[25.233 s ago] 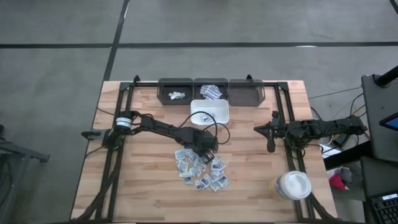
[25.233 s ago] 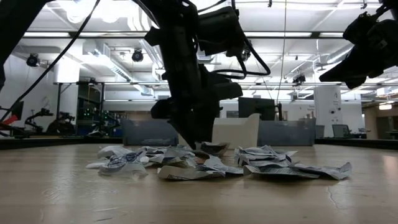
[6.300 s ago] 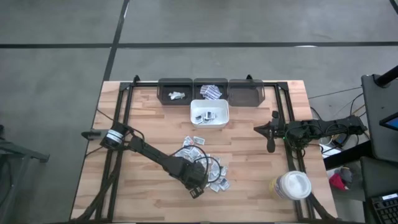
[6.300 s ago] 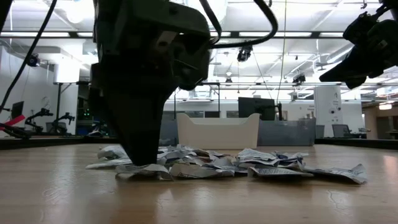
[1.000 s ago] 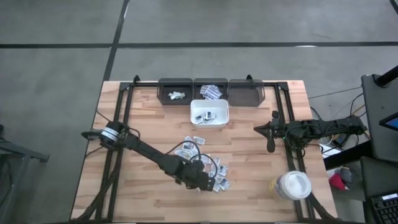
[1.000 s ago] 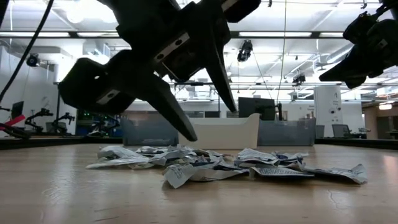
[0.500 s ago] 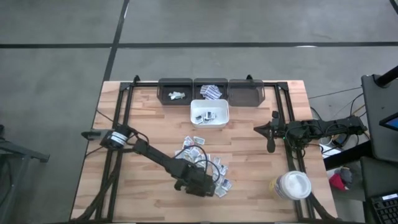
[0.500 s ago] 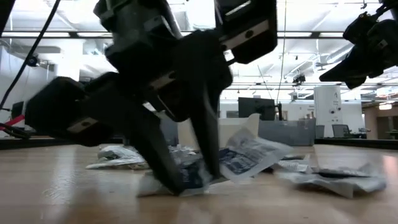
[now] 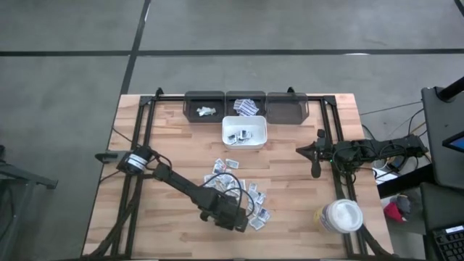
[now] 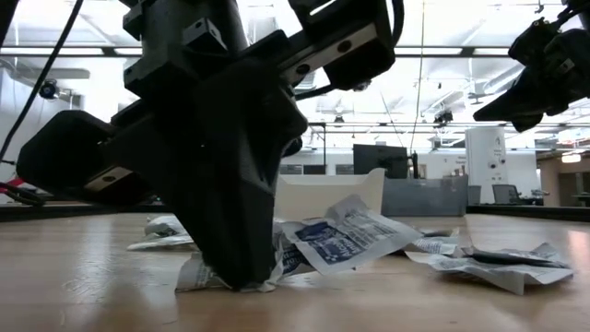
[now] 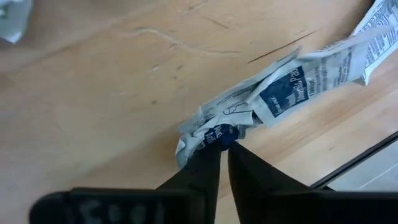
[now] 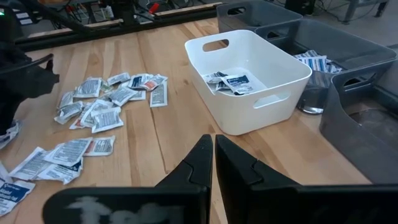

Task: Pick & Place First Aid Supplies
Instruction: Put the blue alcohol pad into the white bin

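blue-printed sachet (image 11: 280,93), wording unreadable

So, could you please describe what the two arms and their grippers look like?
Both arms are black, slim and jointed, with loose black cables. The left arm has a silver band near its base. Each gripper, left and right, ends in two dark tapering fingers.

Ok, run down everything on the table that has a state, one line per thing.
left hand: down on the table, pinching a crumpled sachet
right hand: shut, empty, off the table
white bin: a few sachets inside
loose sachets: scattered on the table
three dark bins: left and middle hold items
round tub: lid on
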Tool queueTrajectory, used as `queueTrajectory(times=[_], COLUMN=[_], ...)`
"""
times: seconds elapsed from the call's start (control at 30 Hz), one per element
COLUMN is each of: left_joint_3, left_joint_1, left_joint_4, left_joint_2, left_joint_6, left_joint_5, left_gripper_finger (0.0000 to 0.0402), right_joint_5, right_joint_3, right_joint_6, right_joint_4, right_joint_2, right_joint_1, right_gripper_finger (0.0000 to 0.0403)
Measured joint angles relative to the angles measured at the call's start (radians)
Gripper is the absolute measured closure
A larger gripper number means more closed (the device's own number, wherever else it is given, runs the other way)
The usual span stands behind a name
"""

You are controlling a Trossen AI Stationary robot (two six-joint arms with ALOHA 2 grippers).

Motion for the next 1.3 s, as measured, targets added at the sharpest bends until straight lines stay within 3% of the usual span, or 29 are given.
queueTrajectory(times=[0.27, 0.53, 0.83, 1.3], left_joint_3=[-0.001, 0.028, 0.176, 0.219], left_joint_1=[0.0, 0.0, 0.001, 0.001], left_joint_4=[-0.037, -0.08, -0.324, -0.311], left_joint_2=[0.0, -0.001, 0.009, 0.007], left_joint_6=[0.051, 0.142, 0.315, 0.415], left_joint_5=[-0.036, -0.048, -0.172, -0.188], left_gripper_finger=[0.0398, 0.0401, 0.0401, 0.0401], right_joint_5=[0.0, 0.0, 0.0, 0.0], right_joint_3=[0.0, 0.0, 0.0, 0.0], right_joint_6=[0.0, 0.0, 0.0, 0.0], right_joint_4=[0.0, 0.0, 0.0, 0.0], right_joint_2=[0.0, 0.0, 0.0, 0.0], right_joint_1=[0.0, 0.0, 0.0, 0.0], right_gripper_finger=[0.0385, 0.0385, 0.0385, 0.0385])
